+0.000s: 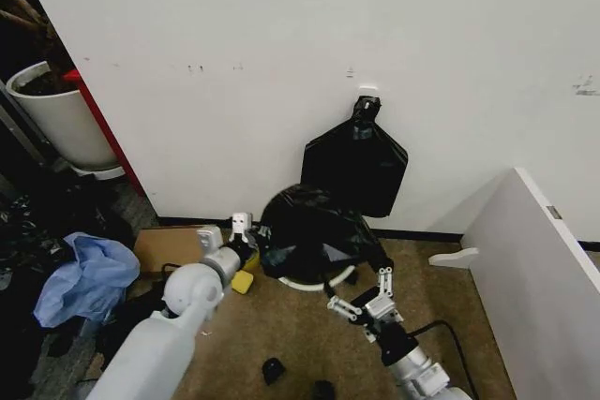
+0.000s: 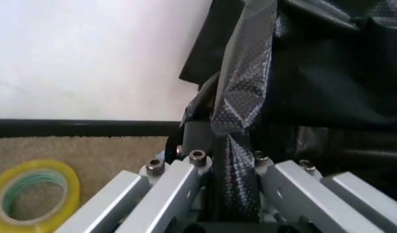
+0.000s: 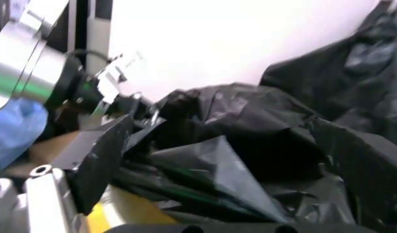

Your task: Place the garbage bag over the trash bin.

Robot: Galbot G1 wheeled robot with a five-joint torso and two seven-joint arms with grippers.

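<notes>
We see our left pincer (image 2: 227, 167) clenched on the garbage bag (image 1: 314, 227) at the trash bin's (image 1: 309, 282) left rim, while our released right pincer (image 1: 361, 302) hovers just beside the opposite, near-right rim.

We are counting: bags (image 1: 314, 227) 1 | bins (image 1: 305, 283) 1 | hanging bundles (image 1: 354, 166) 1 | tape rolls (image 2: 33, 198) 1 | plant pots (image 1: 64, 119) 1 | blue cloths (image 1: 86, 275) 1 | grippers: left gripper (image 1: 251, 248), right gripper (image 1: 367, 294) 2

Garbage bag (image 2: 234, 116) fold between left pincer (image 2: 232, 167) fingers
</notes>
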